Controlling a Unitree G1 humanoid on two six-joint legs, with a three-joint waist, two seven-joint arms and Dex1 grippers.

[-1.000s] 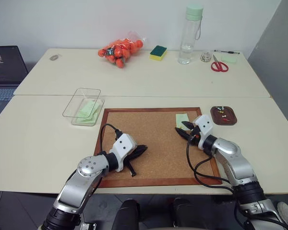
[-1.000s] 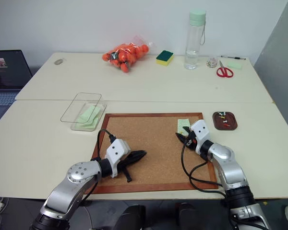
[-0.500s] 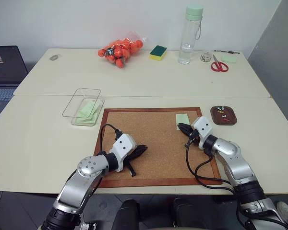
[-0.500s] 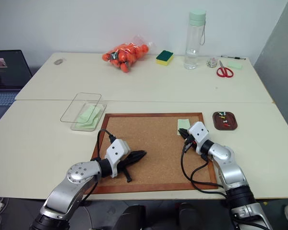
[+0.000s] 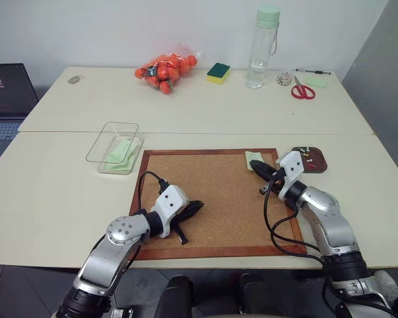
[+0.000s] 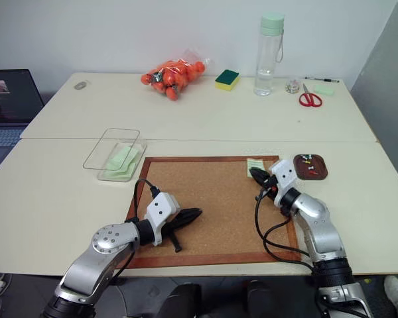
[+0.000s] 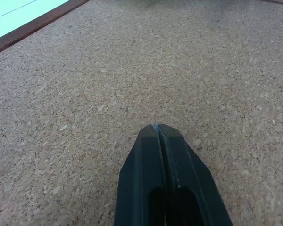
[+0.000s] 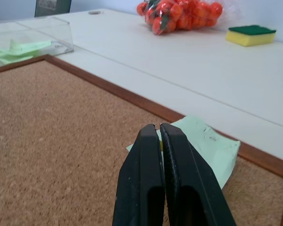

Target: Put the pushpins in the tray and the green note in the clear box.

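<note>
At far right corner of cork board [image 5: 212, 199]: green note [image 5: 253, 159], held up off the board by right gripper [image 5: 260, 168], jaws pressed together with a possible speck of yellow between; tray [image 5: 310, 159] just right; left gripper [image 5: 198, 207] shut, well apart.

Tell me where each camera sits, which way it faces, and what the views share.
Left and right eye views: head-mounted, looking forward and down over the cork board; both arms show.
Left wrist view: on the left arm, looking along the left gripper, jaws shut, at cork.
Right wrist view: on the right arm, looking along the right gripper, jaws shut, over the green note toward the clear box.
Shared: the note, box and bag of oranges appear in head and right wrist views.
</note>
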